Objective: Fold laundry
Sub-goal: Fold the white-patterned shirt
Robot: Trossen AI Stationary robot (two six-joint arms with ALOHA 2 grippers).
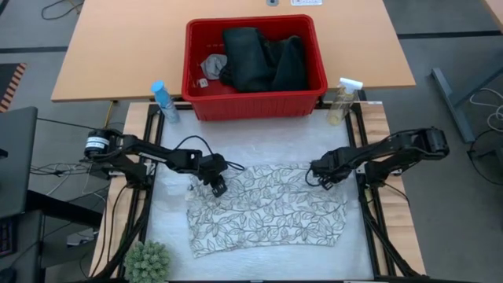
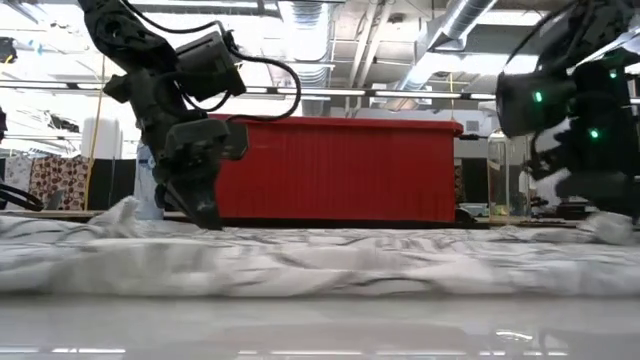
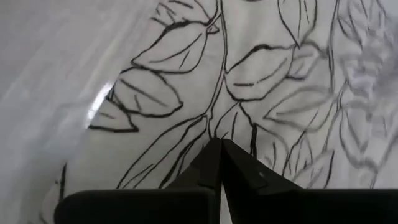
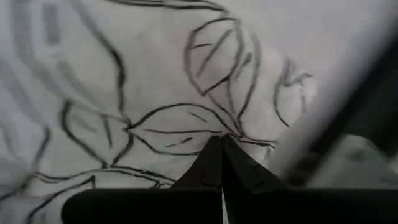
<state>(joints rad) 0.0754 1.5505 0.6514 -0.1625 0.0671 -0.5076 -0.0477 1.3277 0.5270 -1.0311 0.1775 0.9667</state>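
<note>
On the table [image 1: 165,228], closed left gripper [image 1: 219,187] and right gripper [image 1: 322,178] pinch the leaf-print cloth [image 1: 267,212], pinched edges hidden

Both arms low over table centre, left fingers [image 1: 219,187] & right fingers [image 1: 322,179] closed.

Behind the red basket [image 2: 340,170] in the low view, hidden entirely: the jeans and small grey cloth [image 1: 212,64] lying inside it. Beside that basket, the right gripper [image 2: 600,215] cut off by the picture's edge, fingertips unseen. Under the left gripper [image 3: 221,149], leaf-print cloth [image 3: 261,68] blurred toward its far folds.
</note>
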